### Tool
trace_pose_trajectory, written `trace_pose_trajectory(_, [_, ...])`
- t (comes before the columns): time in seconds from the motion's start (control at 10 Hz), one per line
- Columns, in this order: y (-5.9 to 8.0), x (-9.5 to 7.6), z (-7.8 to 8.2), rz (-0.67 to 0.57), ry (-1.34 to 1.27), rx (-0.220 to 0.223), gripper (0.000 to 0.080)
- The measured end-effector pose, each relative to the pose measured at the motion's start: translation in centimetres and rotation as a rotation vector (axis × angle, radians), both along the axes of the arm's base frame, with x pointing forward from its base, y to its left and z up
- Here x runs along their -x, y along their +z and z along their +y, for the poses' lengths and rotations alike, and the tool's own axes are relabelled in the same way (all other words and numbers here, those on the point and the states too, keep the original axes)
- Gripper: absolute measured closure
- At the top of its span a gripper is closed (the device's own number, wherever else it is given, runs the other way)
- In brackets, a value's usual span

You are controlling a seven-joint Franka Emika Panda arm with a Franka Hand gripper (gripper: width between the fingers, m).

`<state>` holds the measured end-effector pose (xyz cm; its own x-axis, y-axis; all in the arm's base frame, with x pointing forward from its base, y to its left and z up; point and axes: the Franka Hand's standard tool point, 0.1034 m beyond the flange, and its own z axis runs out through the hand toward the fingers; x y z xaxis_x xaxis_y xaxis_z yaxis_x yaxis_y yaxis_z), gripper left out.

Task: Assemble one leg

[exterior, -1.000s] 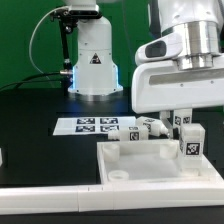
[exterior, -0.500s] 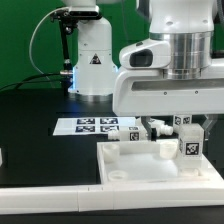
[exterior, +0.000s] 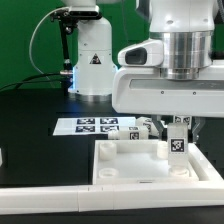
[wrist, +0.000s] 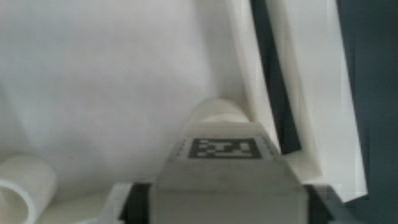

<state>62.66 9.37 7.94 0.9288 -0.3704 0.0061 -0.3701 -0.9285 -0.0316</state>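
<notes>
My gripper is shut on a white leg with a black-and-white tag, holding it upright over the right part of the large white tray-like panel. In the wrist view the leg fills the space between the dark fingers, pointing at the panel's white floor; my gripper is closed against its sides. Whether the leg touches the panel cannot be told. Another leg lies behind the panel, partly hidden by my hand.
The marker board lies on the black table behind the panel. A long white bar runs along the front edge. The robot base stands at the back. A raised panel rim runs beside the leg.
My hand has moved toward the exterior view's left and closed on the leg.
</notes>
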Motion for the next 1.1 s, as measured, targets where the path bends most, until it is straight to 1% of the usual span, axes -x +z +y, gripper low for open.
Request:
trace_pose_trajectory(0.3, [-0.1, 0.0, 0.0, 0.006, -0.175, -0.003, 0.0511])
trace_pose_trajectory(0.5, [-0.2, -0.8, 0.2, 0.017, -0.448, -0.005, 0.0511])
trace_pose_trajectory(0.6, [-0.3, -1.1, 0.2, 0.016, -0.533, -0.009, 0.0511])
trace_pose_trajectory(0.7, [-0.3, -1.3, 0.0, 0.005, -0.604, -0.016, 0.0511])
trace_pose_trajectory(0.8, [-0.4, -1.8, -0.4, -0.043, -0.699, -0.048, 0.0511])
trace_pose_trajectory(0.9, [-0.5, -1.8, -0.6, -0.081, -0.776, -0.072, 0.0511])
trace_pose_trajectory(1.0, [-0.5, -1.7, -0.4, -0.08, -0.855, -0.075, 0.0511])
trace_pose_trajectory(1.1, [-0.5, -1.7, -0.5, -0.078, -0.865, -0.075, 0.0511])
